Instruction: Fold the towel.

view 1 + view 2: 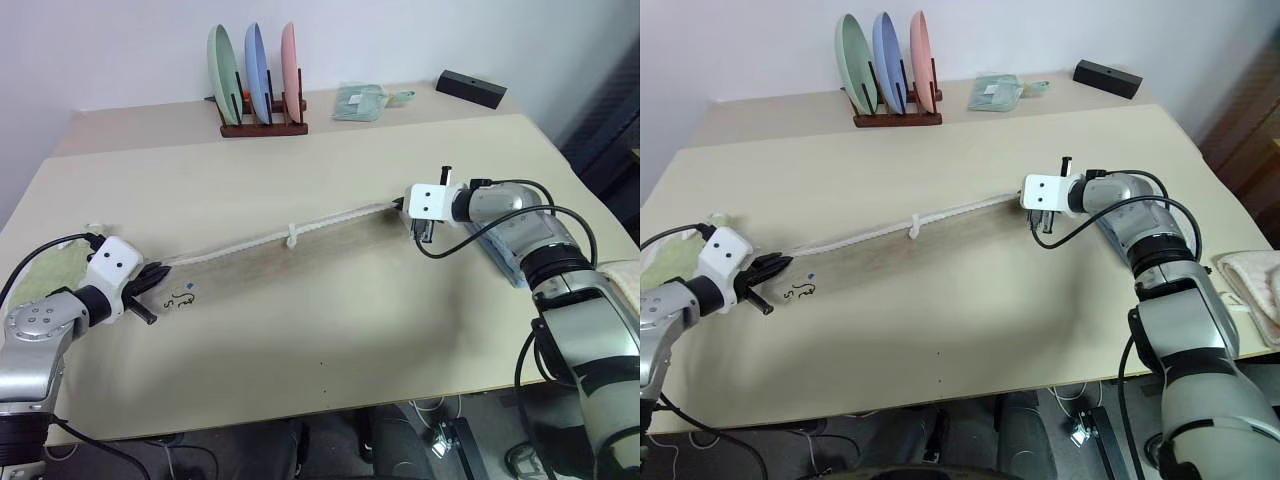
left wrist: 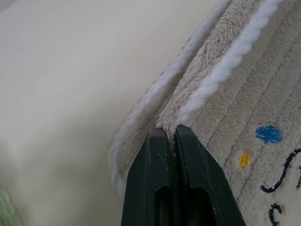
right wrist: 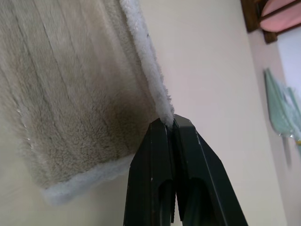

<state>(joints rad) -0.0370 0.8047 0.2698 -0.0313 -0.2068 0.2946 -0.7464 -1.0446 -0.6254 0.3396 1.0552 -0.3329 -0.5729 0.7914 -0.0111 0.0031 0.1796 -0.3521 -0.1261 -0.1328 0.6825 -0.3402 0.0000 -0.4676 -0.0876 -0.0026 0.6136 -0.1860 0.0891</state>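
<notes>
Left fingers (image 2: 171,141) pinched tight on the towel (image 1: 300,265) at one white-edged corner, beside the dark embroidered mark (image 1: 180,298). Right fingers (image 3: 170,129) likewise clamped on the white edging at the opposite corner. Left gripper (image 1: 150,278) low over the worktop (image 1: 350,330) near its left side; right gripper (image 1: 405,205) about as low, further toward the centre. Edge between the two corners drawn out into an almost straight line, small white loop (image 1: 291,236) hanging at about its middle. Rest of the cloth draped down from that line onto the worktop, tan on tan, hard to separate from the surface in the head views.

Probable reason for the hold: tension along one long edge keeps the cloth flat and the corners aligned, ready for laying that edge down on the far one. Fold judged all but made.

Wrist views: actual contact at the fingers, double layer of edging at the left corner, blue and yellow dots beside the mark, ribbed pile. Head views: overall span and sag of the edge, plus surroundings, i.e. plate rack (image 1: 262,125) at the back, pale green cloth (image 1: 45,275) behind the left arm, black box (image 1: 470,88).
</notes>
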